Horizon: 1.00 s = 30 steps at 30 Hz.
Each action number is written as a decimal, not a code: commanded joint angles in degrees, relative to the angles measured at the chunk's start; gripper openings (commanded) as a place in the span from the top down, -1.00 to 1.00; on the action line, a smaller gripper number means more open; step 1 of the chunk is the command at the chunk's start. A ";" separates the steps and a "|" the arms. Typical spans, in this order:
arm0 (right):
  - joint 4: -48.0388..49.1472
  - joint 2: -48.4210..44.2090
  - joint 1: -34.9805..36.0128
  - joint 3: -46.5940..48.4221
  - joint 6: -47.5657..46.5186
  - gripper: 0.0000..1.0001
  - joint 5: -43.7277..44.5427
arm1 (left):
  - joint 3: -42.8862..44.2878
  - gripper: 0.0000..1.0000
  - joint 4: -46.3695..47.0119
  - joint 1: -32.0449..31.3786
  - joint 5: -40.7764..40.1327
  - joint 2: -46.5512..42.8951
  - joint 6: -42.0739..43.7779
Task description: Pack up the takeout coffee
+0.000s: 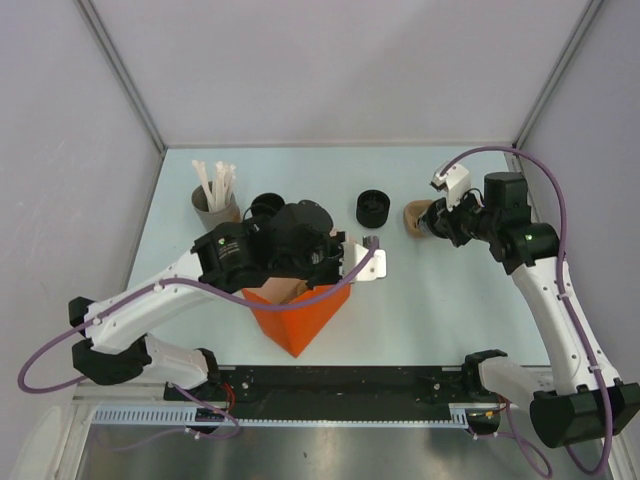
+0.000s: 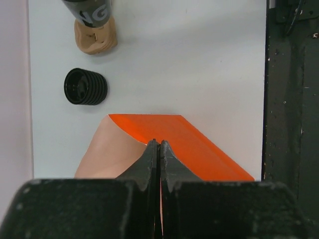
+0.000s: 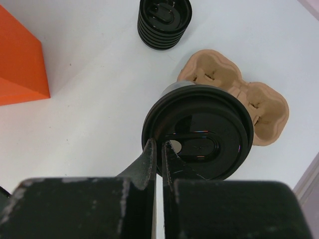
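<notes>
The takeout coffee (image 3: 199, 132), a black cup with a black lid, is held up over a tan cardboard carrier (image 3: 259, 107) at the back right. My right gripper (image 3: 159, 144) is shut on the near rim of its lid; in the top view the gripper (image 1: 432, 222) hides the cup. The left wrist view shows the cup (image 2: 92, 12) above the carrier (image 2: 94, 39). My left gripper (image 2: 157, 143) is shut on the top edge of an orange paper bag (image 2: 194, 144) with a tan inside (image 2: 112, 154). The bag (image 1: 295, 315) stands at the front centre under the left gripper (image 1: 318, 278).
A stack of black lids (image 1: 372, 207) sits between the bag and the carrier. A black cup with no lid (image 1: 265, 208) and a grey cup of white straws (image 1: 215, 200) stand at the back left. The black base rail (image 1: 330, 385) runs along the near edge.
</notes>
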 commanded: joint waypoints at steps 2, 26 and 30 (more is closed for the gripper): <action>-0.92 -1.95 -0.72 1.49 1.27 1.00 2.69 | 2.67 0.46 2.57 -2.14 -1.21 1.21 1.10; -13.14 13.25 4.61 36.98 6.28 1.00 -9.53 | -2.16 -1.00 10.83 23.42 -4.02 -18.39 -4.97; -14.01 19.12 10.78 45.14 6.89 1.00 -5.66 | -0.16 -0.99 10.39 25.63 -1.03 -19.36 -6.19</action>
